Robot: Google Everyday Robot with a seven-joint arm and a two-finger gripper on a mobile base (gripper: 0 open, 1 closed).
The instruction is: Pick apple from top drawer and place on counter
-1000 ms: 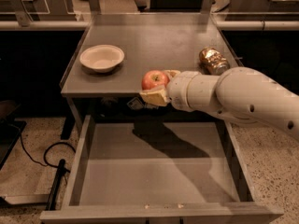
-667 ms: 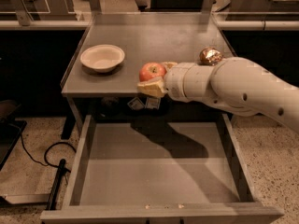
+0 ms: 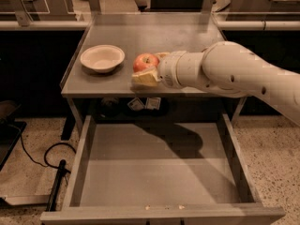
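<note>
Apple (image 3: 146,61) pinched between claw (image 3: 151,66) fingers at frame centre, over front part of table (image 3: 187,32), just right of white bowl (image 3: 102,58), open drawer (image 3: 154,172) in lower frame.

place: lab-like test space
cues: speckled floor (image 3: 272,139), loose cable (image 3: 33,161), grey metal counter (image 3: 154,34), drawer (image 3: 154,172)
gripper (image 3: 151,67): over counter, clasping apple (image 3: 144,61)

White arm (image 3: 234,71); cream-fingered gripper (image 3: 151,67) above counter (image 3: 140,32)
</note>
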